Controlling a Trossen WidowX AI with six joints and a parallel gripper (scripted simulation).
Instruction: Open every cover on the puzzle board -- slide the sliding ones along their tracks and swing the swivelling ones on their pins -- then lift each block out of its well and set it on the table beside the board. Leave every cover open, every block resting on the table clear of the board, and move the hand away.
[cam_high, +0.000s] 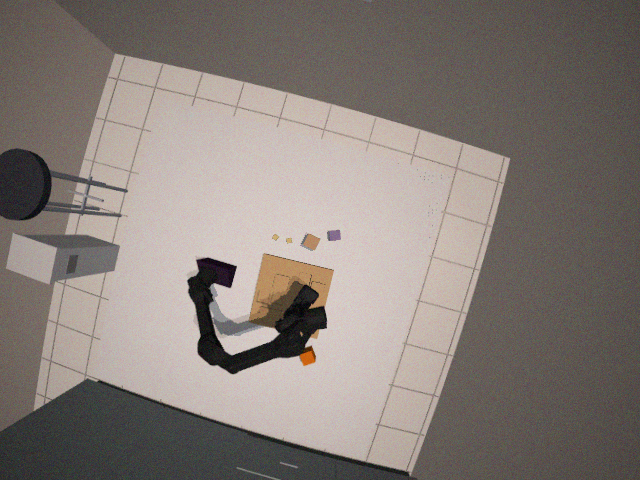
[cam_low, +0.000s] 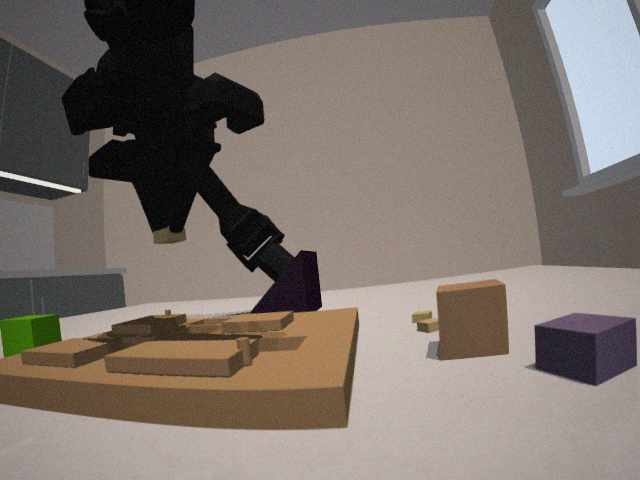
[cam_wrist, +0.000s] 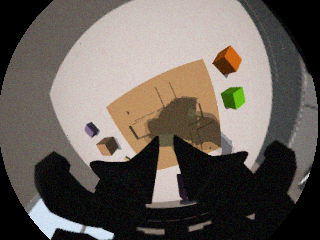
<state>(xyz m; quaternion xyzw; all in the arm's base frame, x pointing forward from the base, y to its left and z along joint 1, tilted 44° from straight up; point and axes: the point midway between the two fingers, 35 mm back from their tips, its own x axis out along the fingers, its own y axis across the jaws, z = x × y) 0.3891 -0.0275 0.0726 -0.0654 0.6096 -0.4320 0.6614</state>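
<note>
The gripper (cam_low: 168, 230) (cam_wrist: 166, 138) is shut on a small yellowish block (cam_low: 169, 237) (cam_wrist: 166, 141), held in the air above the puzzle board (cam_high: 269, 262) (cam_low: 330, 356) (cam_wrist: 192, 70). Several flat wooden covers lie on the board, one at the front (cam_low: 173, 357) beside a pin (cam_low: 245, 351) and one at the front left (cam_low: 64, 353). The arm and its shadow hide wells and covers. Off the board stand a purple block (cam_high: 334, 235) (cam_low: 584, 346) (cam_wrist: 91, 129), a brown block (cam_high: 311, 241) (cam_low: 473, 320), an orange block (cam_high: 307, 356) (cam_wrist: 227, 61) and a green block (cam_low: 31, 333) (cam_wrist: 233, 97).
Two tiny yellow blocks (cam_high: 275, 237) (cam_low: 427, 326) lie on the table near the brown block. The dark purple arm mount (cam_high: 222, 273) (cam_low: 310, 284) stands beside the board. A stool (cam_high: 23, 183) and a grey-white box (cam_high: 33, 257) are at the far left.
</note>
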